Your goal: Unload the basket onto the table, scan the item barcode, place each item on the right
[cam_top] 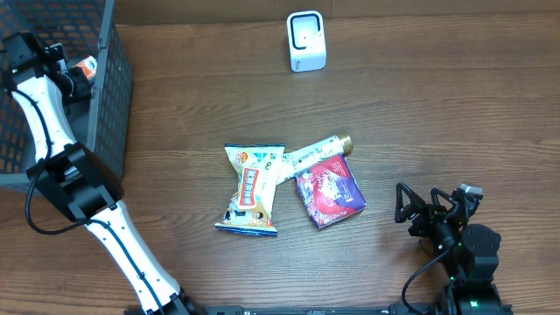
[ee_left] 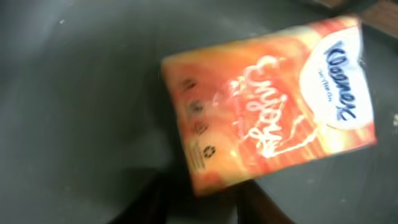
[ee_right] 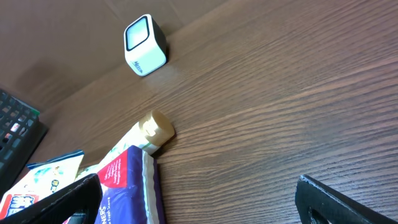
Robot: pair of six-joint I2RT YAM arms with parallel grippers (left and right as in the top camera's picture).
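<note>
The left gripper (cam_top: 75, 75) is down in the basket (cam_top: 118, 96), its fingers (ee_left: 146, 205) flanking the near corner of the tissue pack (ee_left: 267, 106), though blur hides whether they have clamped it. The pack's long axis runs away from the jaws, up and to the right. The scanner (cam_top: 306, 41) stands well apart across the table (cam_top: 437, 105), and the right gripper (cam_top: 418, 210) hangs spread wide and empty

The left gripper (cam_top: 75, 79) reached into the black mesh basket (cam_top: 114, 96) at the table's (cam_top: 437, 105) far left, by an orange pack (cam_top: 86, 66). A white scanner (cam_top: 306, 41) stood at the far edge. Mid-table lay a snack bag (cam_top: 252, 188), a tube (cam_top: 311, 155) and a purple pack (cam_top: 329, 192), touching. The right gripper (cam_top: 418, 212) sat apart from them, jaws spread.
</note>
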